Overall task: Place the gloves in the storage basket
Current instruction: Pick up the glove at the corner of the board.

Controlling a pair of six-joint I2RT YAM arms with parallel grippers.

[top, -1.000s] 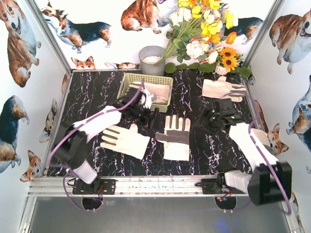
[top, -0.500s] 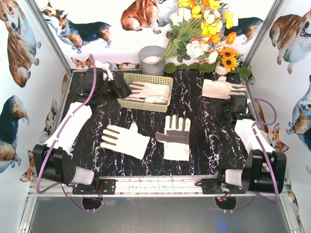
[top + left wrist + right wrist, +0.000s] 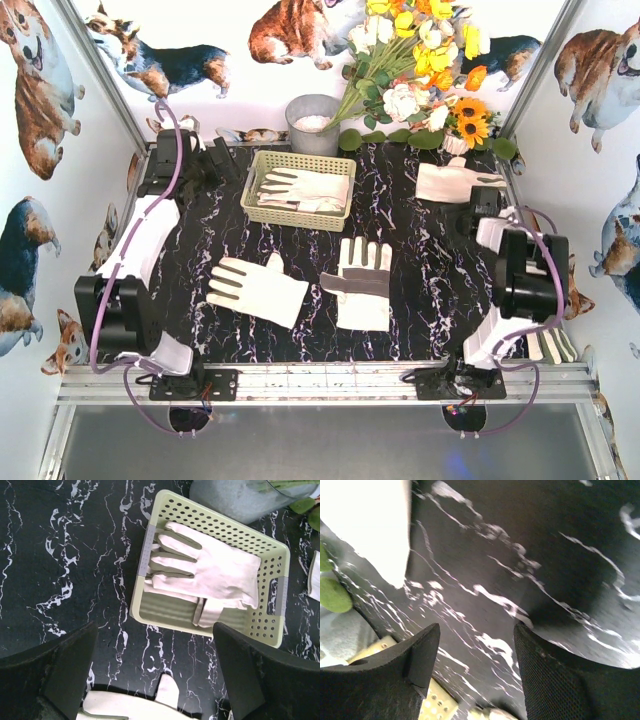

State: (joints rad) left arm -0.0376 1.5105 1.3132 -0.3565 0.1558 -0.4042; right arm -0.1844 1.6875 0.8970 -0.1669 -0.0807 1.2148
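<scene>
Nearest the arm bases, two cream-white fabric work gloves lie flat on the black, white-veined tabletop (image 3: pixel 200 215). The left-hand glove (image 3: pixel 258 288) slants with its fingers toward the left wall. The middle glove (image 3: pixel 362 283) points away from the bases, with grey strips across its fingers and palm. The two lie near each other but do not touch, and both are well apart from either pincer.

Farther back stands the shallow pale yellow plastic basket with lattice sides (image 3: pixel 249 197) (image 3: pixel 272 555). Inside it lies the basket glove (image 3: pixel 300 188) (image 3: pixel 215 572), fingers toward the left, with more cream fabric showing beneath it. The left pincer (image 3: pixel 218 160) (image 3: pixel 154 640) hangs left of the basket's far corner. Its dark fingers (image 3: pixel 65 670) are spread wide with nothing between them, and the basket sits clear of them.

The right pincer (image 3: pixel 474 215) (image 3: pixel 475 640) has its fingers parted over bare tabletop, gripping nothing. Just beyond it, not touching, the far-right glove (image 3: pixel 455 183) (image 3: pixel 365 525) lies flat below the bunch of yellow and white flowers (image 3: pixel 420 60). A round grey pot (image 3: pixel 312 122) stands behind the basket.
</scene>
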